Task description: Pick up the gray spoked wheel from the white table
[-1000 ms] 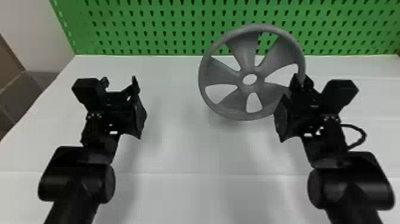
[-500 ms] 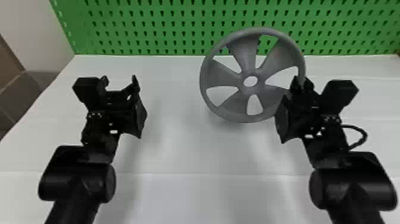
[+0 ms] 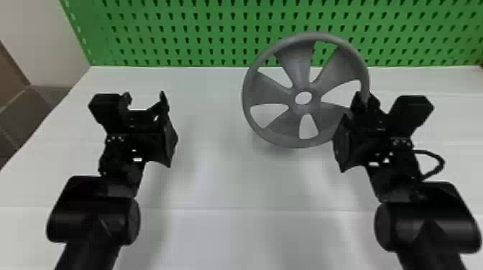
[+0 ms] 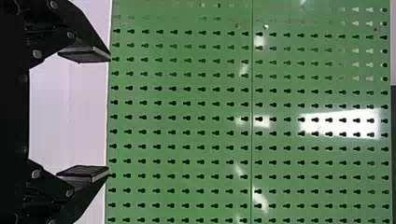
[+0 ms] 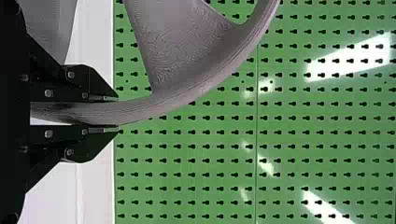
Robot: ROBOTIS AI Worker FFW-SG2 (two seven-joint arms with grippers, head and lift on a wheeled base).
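The gray spoked wheel [image 3: 266,92] is tilted up, its face toward the head camera, right of the middle of the white table [image 3: 215,179]. My right gripper [image 3: 364,98] is shut on its right rim. In the right wrist view, both fingers of the right gripper [image 5: 116,112] press against the rim of the wheel [image 5: 182,51]. A shadow lies on the table under the wheel's lower edge. My left gripper [image 3: 145,98] stands over the table's left part, open and apart from the wheel. The left wrist view has the left gripper [image 4: 109,114] with a wide gap and nothing between its fingers.
A green pegboard [image 3: 215,36] rises along the table's back edge, behind the wheel. A dark cable [image 3: 436,159] loops out beside the right wrist. Grey floor tiles [image 3: 21,115] lie beyond the table's left edge.
The wheel, held by the right gripper, has shifted slightly down in the head view, with a small change of tilt. Both arms look nearly still.
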